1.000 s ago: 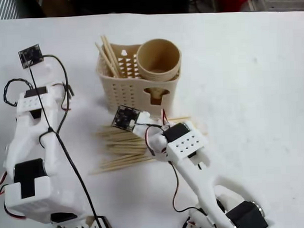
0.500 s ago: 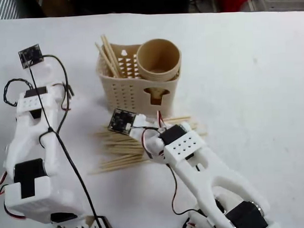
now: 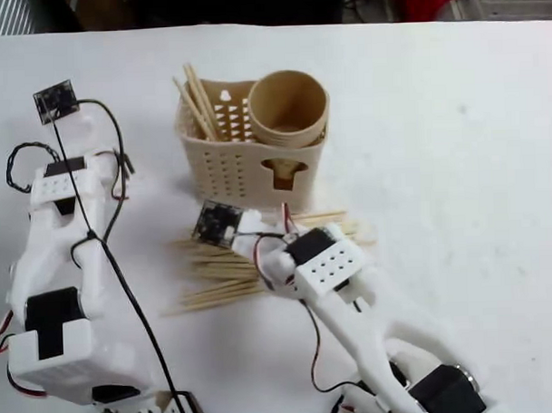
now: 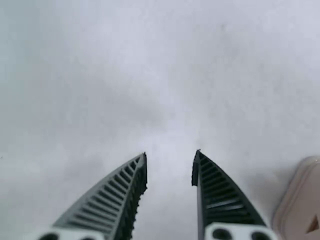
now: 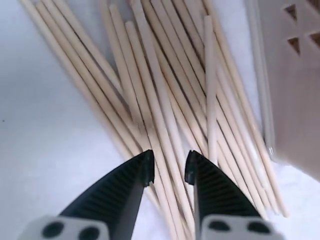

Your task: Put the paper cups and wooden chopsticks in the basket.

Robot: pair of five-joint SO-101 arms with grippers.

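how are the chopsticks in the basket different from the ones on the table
The standing chopsticks stand tilted in a corner of the basket; the loose chopsticks lie flat in a pile on the table in front of it. The standing ones are few, the loose ones many. Both are pale plain wood.

White table, a cream perforated basket standing upright toward its far middle, a loose heap of wooden chopsticks lying flat on the bare surface just in front of the basket, mostly side by side, a few crossing at angles
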